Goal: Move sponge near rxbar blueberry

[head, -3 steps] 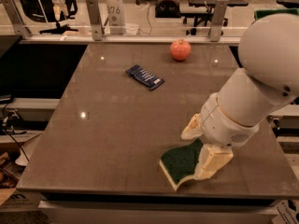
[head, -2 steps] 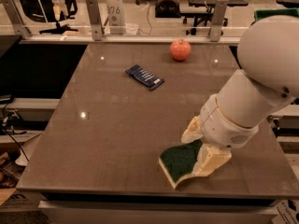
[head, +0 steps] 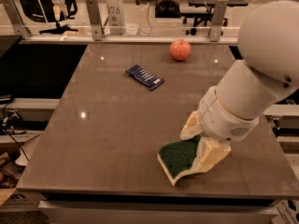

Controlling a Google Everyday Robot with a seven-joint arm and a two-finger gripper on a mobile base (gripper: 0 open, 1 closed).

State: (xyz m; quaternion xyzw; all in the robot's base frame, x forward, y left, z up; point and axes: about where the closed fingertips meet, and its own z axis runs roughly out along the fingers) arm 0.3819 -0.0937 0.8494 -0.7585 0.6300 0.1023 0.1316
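The sponge (head: pixel 177 157), dark green on top with pale yellow foam below, lies on the table near the front right edge. My gripper (head: pixel 200 143) stands over its right end, one cream finger (head: pixel 190 126) behind it and one (head: pixel 210 157) in front, gripping the sponge between them so that it bends. The rxbar blueberry (head: pixel 145 76), a flat dark blue wrapper with white print, lies far back, left of centre, well apart from the sponge. My white arm (head: pixel 252 87) reaches in from the right.
A red apple (head: pixel 180 50) stands at the back of the brown table (head: pixel 103 139), right of the bar. A metal rail with posts (head: pixel 93 17) runs behind the table. The table's front edge is close below the sponge.
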